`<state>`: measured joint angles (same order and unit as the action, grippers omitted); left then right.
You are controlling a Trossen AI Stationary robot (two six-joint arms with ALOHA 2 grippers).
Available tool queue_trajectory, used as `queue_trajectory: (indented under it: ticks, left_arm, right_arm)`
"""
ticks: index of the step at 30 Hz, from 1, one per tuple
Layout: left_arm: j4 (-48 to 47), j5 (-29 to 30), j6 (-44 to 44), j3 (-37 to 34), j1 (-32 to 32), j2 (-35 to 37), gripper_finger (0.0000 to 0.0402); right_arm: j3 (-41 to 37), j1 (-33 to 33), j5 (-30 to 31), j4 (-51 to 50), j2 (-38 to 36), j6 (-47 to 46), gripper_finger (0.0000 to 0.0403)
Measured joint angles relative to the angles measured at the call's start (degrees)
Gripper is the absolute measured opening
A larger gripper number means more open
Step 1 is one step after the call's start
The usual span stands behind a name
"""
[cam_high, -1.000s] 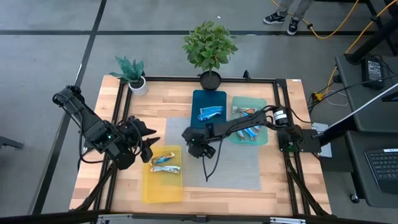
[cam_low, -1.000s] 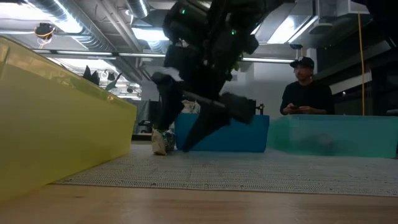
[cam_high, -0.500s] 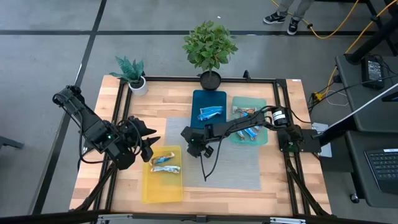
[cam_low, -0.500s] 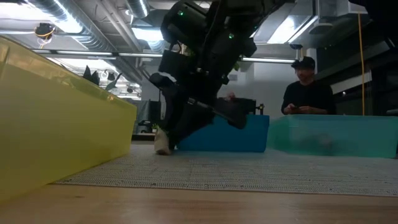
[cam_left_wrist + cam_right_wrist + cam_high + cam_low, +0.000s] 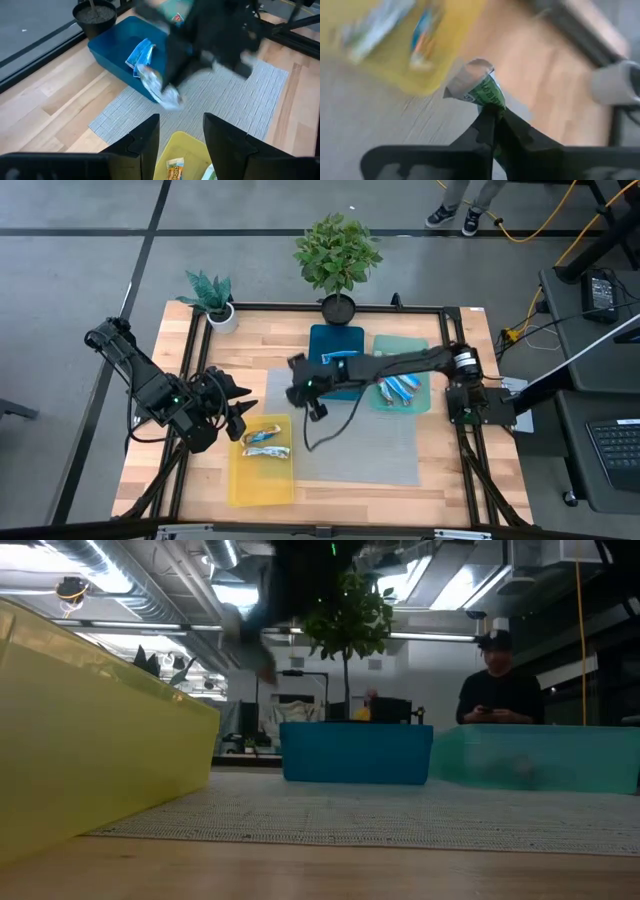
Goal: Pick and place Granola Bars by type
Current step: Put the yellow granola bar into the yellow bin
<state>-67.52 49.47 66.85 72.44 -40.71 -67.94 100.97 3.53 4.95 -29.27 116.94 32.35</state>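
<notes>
My right gripper point(image 5: 303, 380) hangs over the grey mat's far left part, shut on one granola bar with a silver and green wrapper point(image 5: 476, 82), which also shows in the left wrist view point(image 5: 159, 89). My left gripper point(image 5: 236, 408) waits open beside the yellow tray point(image 5: 240, 485), nothing between its fingers point(image 5: 146, 142). One pale bar and one blue and orange bar lie in the yellow tray. Blue bars point(image 5: 140, 52) lie in the dark blue tray point(image 5: 335, 338). More bars point(image 5: 403, 388) lie in the teal tray point(image 5: 420, 350). My right gripper pinches the bar between its two fingers point(image 5: 492, 122) near the middle of the wrapper point(image 5: 489, 101). One end of the bar sticks out past the fingertips. In the left wrist view the bar hangs tilted below the gripper, lifted clear of the mat.
The grey mat point(image 5: 375, 450) covers the table's middle. Two potted plants point(image 5: 337, 255) point(image 5: 212, 298) stand at the far edge. A dark frame point(image 5: 455, 330) runs round the table. In the low view a person point(image 5: 497, 690) stands beyond the table.
My right gripper has shut on the bar that lay on the mat, then risen fast and swung toward the table's far left. The bar has gone up with it, clear of the mat.
</notes>
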Motion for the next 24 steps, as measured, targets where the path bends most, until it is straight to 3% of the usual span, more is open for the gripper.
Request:
queue_trajectory:
  ticks: [6, 17, 24]
  left_arm:
    - [0.04, -0.91, -0.49, 0.0, -0.11, 0.01, 0.0144]
    - [5.07, 2.35, -13.23, 0.0, -0.48, -0.38, 0.0144]
    - [10.85, 7.81, -25.65, 0.0, 1.35, -3.74, 0.0144]
  right_arm:
    - [7.79, -2.1, 0.04, -9.21, -4.67, -11.44, 0.0008]
    - [8.31, -2.24, 0.03, -16.79, -16.2, -24.24, 0.0011]
    - [8.31, 0.6, 0.25, -12.4, -19.64, -31.12, 0.0017]
